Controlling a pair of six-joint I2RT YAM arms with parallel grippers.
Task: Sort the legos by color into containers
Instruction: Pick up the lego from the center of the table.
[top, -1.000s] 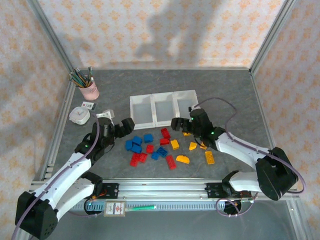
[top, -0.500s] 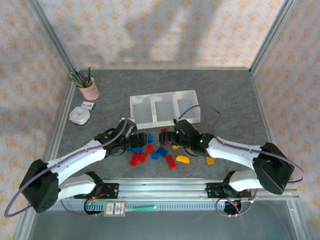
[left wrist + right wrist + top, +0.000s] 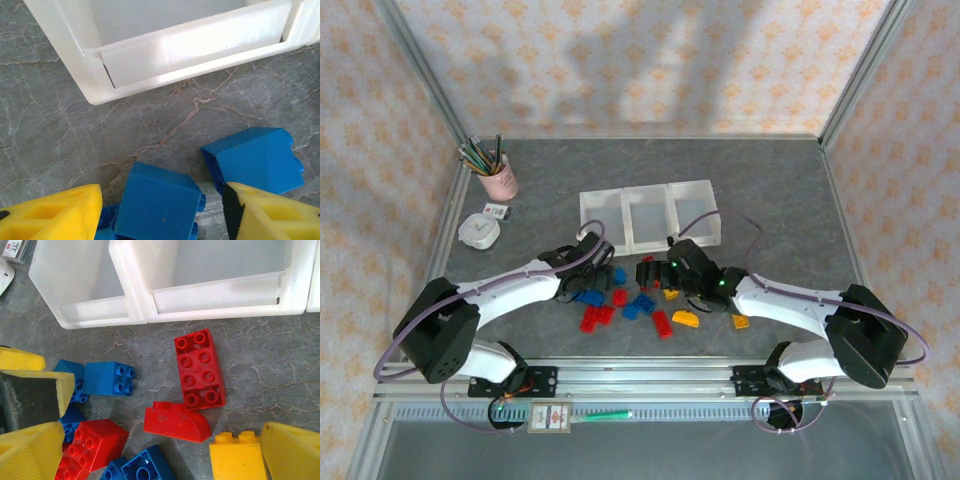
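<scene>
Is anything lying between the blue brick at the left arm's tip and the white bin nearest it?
Nothing visible. Just bare tabletop separates the blue brick at the left end effector from the nearest bin; a second blue brick sits off to one side.

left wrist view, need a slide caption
Left hand straddles one blue lego, a second blue lego beside it, white container ahead.

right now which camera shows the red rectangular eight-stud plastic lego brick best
Right wrist: the red rectangular eight-stud plastic lego brick sits whole, studs up. Top external gives at most a red sliver.
</scene>
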